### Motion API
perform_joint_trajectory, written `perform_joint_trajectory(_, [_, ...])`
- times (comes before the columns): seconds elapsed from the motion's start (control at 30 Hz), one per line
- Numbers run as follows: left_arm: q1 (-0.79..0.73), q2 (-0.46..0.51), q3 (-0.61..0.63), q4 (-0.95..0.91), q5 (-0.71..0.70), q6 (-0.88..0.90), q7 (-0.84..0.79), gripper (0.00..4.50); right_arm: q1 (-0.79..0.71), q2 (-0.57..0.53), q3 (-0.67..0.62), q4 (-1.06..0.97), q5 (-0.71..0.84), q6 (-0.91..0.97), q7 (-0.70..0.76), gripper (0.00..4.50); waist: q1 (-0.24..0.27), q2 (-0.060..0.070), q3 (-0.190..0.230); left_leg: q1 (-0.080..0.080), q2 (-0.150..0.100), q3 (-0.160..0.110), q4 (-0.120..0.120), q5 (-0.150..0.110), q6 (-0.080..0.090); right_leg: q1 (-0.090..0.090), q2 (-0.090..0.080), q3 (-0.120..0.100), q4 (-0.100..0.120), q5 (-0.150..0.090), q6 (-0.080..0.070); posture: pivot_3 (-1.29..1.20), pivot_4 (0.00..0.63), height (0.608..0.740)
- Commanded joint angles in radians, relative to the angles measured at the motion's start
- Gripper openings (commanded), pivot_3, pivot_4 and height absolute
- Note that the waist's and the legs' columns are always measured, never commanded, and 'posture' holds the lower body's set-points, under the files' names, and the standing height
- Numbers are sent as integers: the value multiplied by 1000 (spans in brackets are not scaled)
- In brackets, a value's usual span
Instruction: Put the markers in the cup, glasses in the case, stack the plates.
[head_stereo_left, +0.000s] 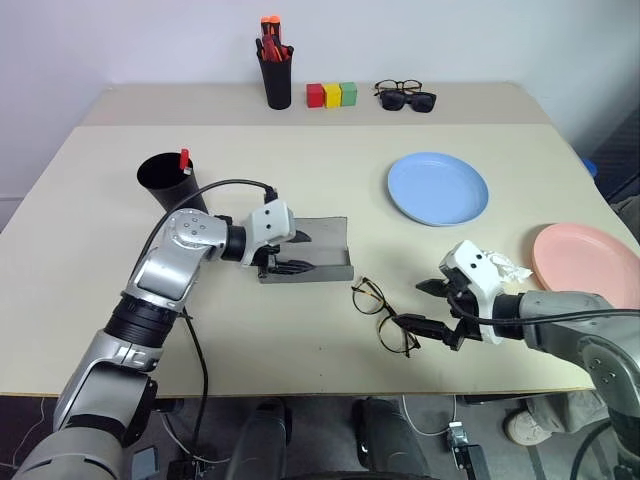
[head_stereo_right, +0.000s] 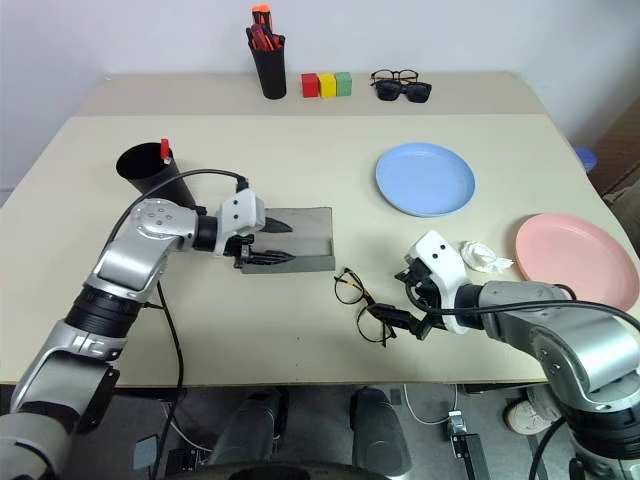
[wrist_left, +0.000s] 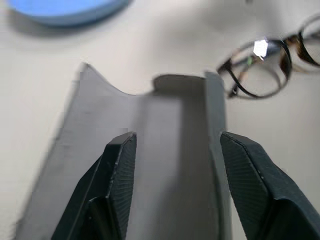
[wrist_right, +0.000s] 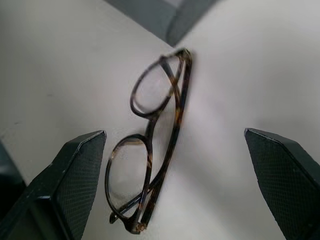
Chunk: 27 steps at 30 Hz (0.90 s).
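Near the front edge of the table (head_stereo_left: 90, 330), the glasses (head_stereo_left: 384, 315) are lined up between the wide-spread fingers of the right gripper (head_stereo_left: 432, 306), lying folded on the bare surface, not yet touched. A clean pick probably calls for the jaws to be lowered over the thin frame and closed gently so the lenses are not twisted. Just beside them, the grey case (head_stereo_left: 318, 250) is lying open, and the left gripper (head_stereo_left: 292, 252) is set at its near end, fingers parted over the tray and gripping nothing. That gripper may need to be cleared before the drop. Farther back, the black cup (head_stereo_left: 165, 180) is seen with a red marker (head_stereo_left: 184, 159) inside; the blue plate (head_stereo_left: 438, 188) and pink plate (head_stereo_left: 588, 262) are well apart, unstacked, with crumpled white paper (head_stereo_left: 510, 268) between gripper and pink plate.
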Motion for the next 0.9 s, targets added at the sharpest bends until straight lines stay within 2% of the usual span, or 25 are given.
perform_joint_trajectory(0.03, [69,30,83,-98,-56,39,44,2787,-31,34,12,-18,17,39,-48,4500,3,0,0,0,0,0,0,0,0,0,0,0,0,0,0,0,150,740])
perform_joint_trajectory(0.17, [181,47,179,-208,-143,144,96,2787,-66,94,37,30,6,69,-102,4500,5,0,0,0,0,0,0,0,0,0,0,0,0,0,0,0,150,740])
perform_joint_trajectory(0.27, [257,68,205,-276,-156,184,138,2851,-70,92,58,34,4,85,-111,3695,8,0,0,0,0,0,0,0,0,0,-1,0,-1,0,0,0,150,740])
perform_joint_trajectory(0.5, [336,69,256,-329,-192,231,232,2851,-88,64,59,37,6,97,-106,109,9,0,0,0,-1,0,0,0,0,1,-1,0,-1,0,0,0,150,740])
perform_joint_trajectory(0.6, [354,74,281,-339,-208,241,260,2851,-109,4,67,20,-17,68,-90,43,7,0,0,0,-1,0,0,0,0,1,-1,0,-1,0,0,0,150,740])
perform_joint_trajectory(0.73, [397,74,350,-350,-229,247,322,2851,-154,-174,115,-52,-81,-110,38,43,6,0,0,0,-1,1,0,0,0,0,-1,0,-1,0,0,0,150,740])
perform_joint_trajectory(0.77, [411,74,376,-345,-234,251,340,2851,-214,-187,136,-62,-96,-196,98,43,3,0,0,0,0,1,0,0,0,0,-1,0,-1,0,0,0,150,740])
perform_joint_trajectory(0.83, [430,72,413,-333,-240,249,367,2851,-324,-176,196,-39,-139,-318,164,43,-8,1,1,1,1,2,0,0,0,0,-1,0,-2,0,0,0,150,740])
perform_joint_trajectory(0.9, [444,66,445,-317,-247,253,396,2851,-476,-89,317,82,-240,-394,155,43,-24,0,0,1,1,1,0,0,0,0,0,0,-1,0,-1,0,150,740])
